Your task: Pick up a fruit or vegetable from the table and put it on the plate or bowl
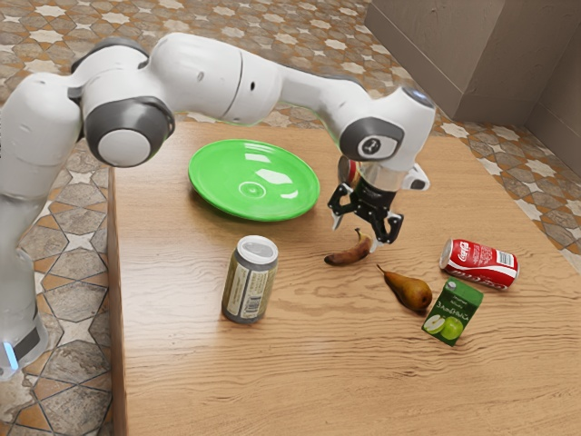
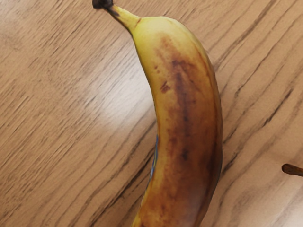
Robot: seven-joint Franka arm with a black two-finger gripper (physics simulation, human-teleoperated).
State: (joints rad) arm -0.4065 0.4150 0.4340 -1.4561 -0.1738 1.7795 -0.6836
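Observation:
A browned yellow banana (image 1: pixel 349 254) lies on the wooden table (image 1: pixel 300 363), between the green plate (image 1: pixel 254 179) and a brown pear (image 1: pixel 408 290). My black gripper (image 1: pixel 364 224) hangs open just above the banana's stem end, its fingers apart and touching nothing. In the wrist view the banana (image 2: pixel 182 127) lies directly under my hand, stem (image 2: pixel 102 4) pointing away, and the pear's stem tip (image 2: pixel 292 169) pokes in at the side. The plate is empty and sits toward the exterior view's left of the gripper.
A grey-green tin with a white lid (image 1: pixel 250 279) stands upright in front of the plate. A red soda can (image 1: pixel 478 263) lies on its side at the exterior view's right, with a green apple-juice carton (image 1: pixel 452 311) just in front of it.

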